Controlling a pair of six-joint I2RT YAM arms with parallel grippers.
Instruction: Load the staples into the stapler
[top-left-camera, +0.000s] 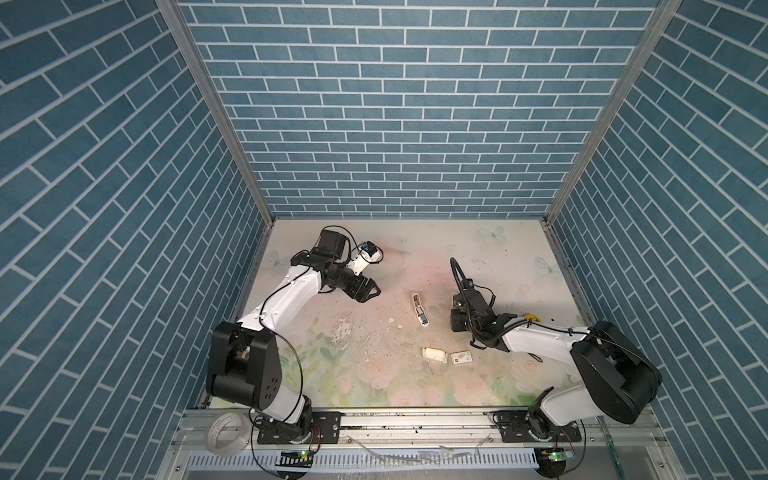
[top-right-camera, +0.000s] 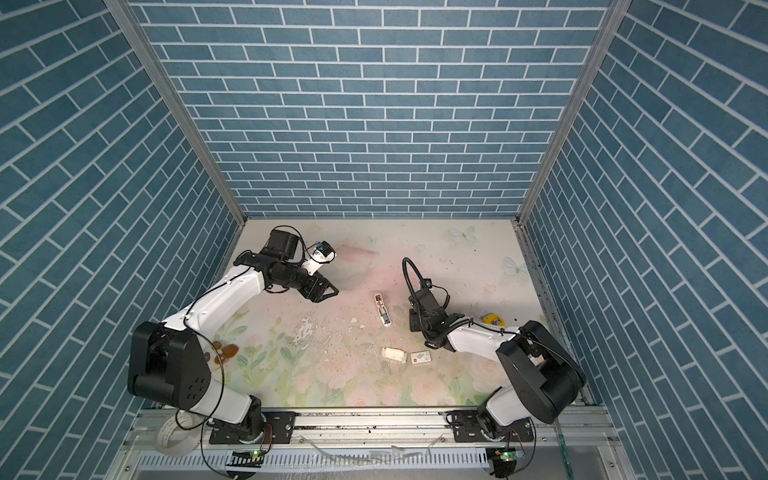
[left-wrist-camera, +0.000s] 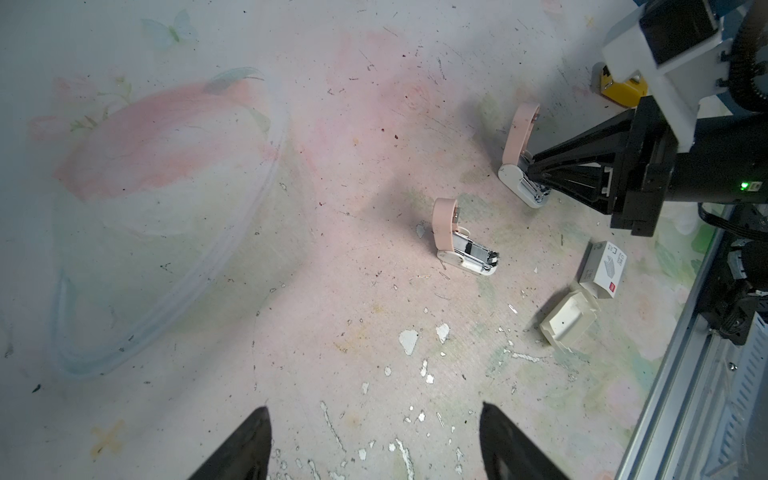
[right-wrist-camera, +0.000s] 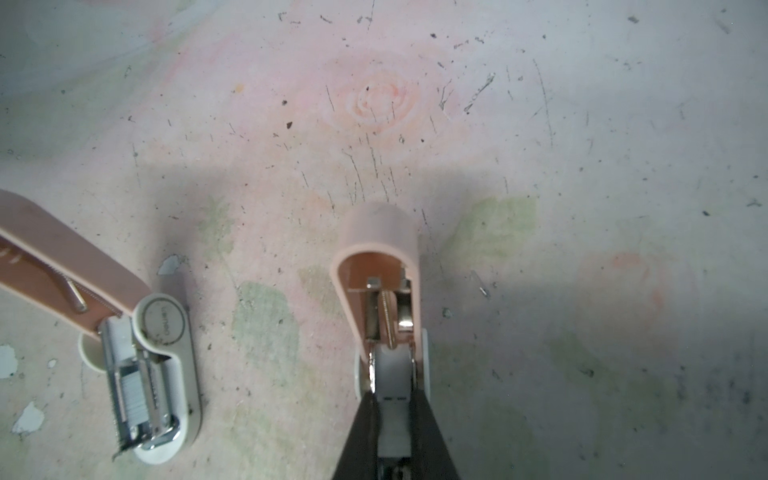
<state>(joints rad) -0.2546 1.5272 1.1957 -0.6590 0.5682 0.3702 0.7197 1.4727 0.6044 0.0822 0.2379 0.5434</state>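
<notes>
An open stapler (top-left-camera: 419, 312) (top-right-camera: 383, 311) lies mid-table with its pink lid raised. A silver-grey strip of staples (right-wrist-camera: 134, 386) sits in its metal channel (left-wrist-camera: 478, 252). A second open pink-and-white stapler (left-wrist-camera: 517, 166) (right-wrist-camera: 380, 266) stands to its right. My right gripper (right-wrist-camera: 392, 390) (left-wrist-camera: 536, 183) is shut on the strip of staples in this stapler's metal channel, below the raised lid. In both top views the right wrist hides this stapler. My left gripper (top-left-camera: 372, 289) (top-right-camera: 331, 289) (left-wrist-camera: 374, 409) hangs open and empty, above the mat and left of the staplers.
A white cardboard tray (top-left-camera: 434, 354) (left-wrist-camera: 569, 324) showing no staples and a white sleeve with a red mark (top-left-camera: 461, 356) (left-wrist-camera: 604, 270) lie near the front. A yellow object (top-left-camera: 534, 319) sits behind the right arm. A tape roll (top-left-camera: 226, 430) rests on the front rail.
</notes>
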